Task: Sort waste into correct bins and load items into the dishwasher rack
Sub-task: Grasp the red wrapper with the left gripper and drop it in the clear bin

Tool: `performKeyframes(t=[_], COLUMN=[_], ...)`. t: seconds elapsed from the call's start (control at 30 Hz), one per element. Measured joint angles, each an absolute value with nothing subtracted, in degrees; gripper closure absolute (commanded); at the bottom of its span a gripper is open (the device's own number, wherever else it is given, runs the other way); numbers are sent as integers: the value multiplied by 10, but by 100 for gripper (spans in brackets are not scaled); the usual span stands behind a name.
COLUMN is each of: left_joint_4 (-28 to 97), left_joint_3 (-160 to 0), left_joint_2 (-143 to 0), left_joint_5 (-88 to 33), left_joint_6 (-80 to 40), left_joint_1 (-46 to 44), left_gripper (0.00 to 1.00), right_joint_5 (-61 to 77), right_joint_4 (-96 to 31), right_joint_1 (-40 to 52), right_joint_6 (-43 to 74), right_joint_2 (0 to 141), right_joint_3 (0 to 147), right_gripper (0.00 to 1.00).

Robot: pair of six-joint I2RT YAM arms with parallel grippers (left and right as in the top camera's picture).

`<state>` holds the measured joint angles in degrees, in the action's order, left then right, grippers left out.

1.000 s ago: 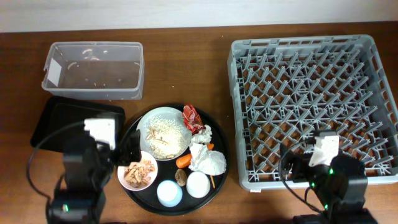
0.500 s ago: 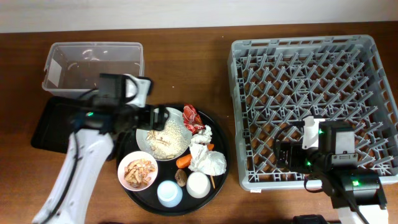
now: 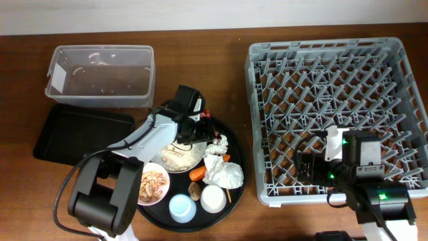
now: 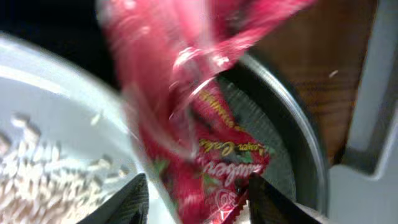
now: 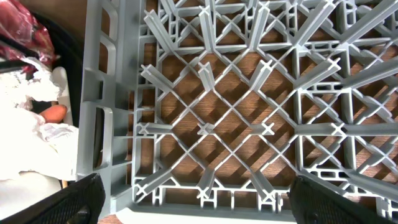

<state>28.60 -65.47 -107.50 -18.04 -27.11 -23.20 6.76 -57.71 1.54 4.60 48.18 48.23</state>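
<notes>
My left gripper (image 3: 200, 128) is over the round black tray, open, with a finger on each side of the red shiny wrapper (image 4: 205, 143), as the left wrist view (image 4: 199, 208) shows. The wrapper (image 3: 212, 134) lies at the right edge of the pale plate (image 3: 175, 152) of white rice. Crumpled napkins (image 3: 224, 171), an orange carrot (image 3: 198, 174) and a small brown lump (image 3: 194, 191) lie lower on the tray. My right gripper (image 3: 304, 171) is wide open and empty over the front left corner of the grey dishwasher rack (image 3: 334, 100), also seen in the right wrist view (image 5: 208, 208).
The clear tub (image 3: 100, 77) stands at the back left, with the shallow black tray (image 3: 73, 134) in front of it. On the round black tray (image 3: 234, 194) are a pink bowl (image 3: 152, 186) of scraps, a light blue cup (image 3: 182, 207) and a white cup (image 3: 212, 198).
My left arm has swung from the front left, past the tub, to the right and down onto the red wrapper. The right gripper turned a little in place over the rack corner, then stayed still.
</notes>
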Motion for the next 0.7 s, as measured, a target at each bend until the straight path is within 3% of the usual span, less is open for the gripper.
performKeyframes(t=[0.13,0.2,0.23,0.47,0.57,0.7], left_joint_4=[268,267,267,280,293,295], left_joint_3=[-655,-655,-655,-659,-660,-660], left_joint_2=[-1075,-1075,-1075,-1062,-1055,-1013], left_joint_5=[-180,-180,-180,-175,-162,-133], left_joint_6=[-276,-278,-279,-281,-279,-264], left_joint_1=[-232,-232,-232,-232,-232,-232], left_gripper=[71,73,79,84,99,99], right_joint_5=[68,68,68,68,68,68], right_joint_4=[-579,-579,-579,-579,-579,-579], right_joint_1=[15,15,15,15,15,15], right_joint_6=[47,48,48,48,48,48], right_joint_2=[482,482,482,482,482,482], right_joint_3=[482,482,482,482,482,482], right_gripper=[2,1,2,2,2,2])
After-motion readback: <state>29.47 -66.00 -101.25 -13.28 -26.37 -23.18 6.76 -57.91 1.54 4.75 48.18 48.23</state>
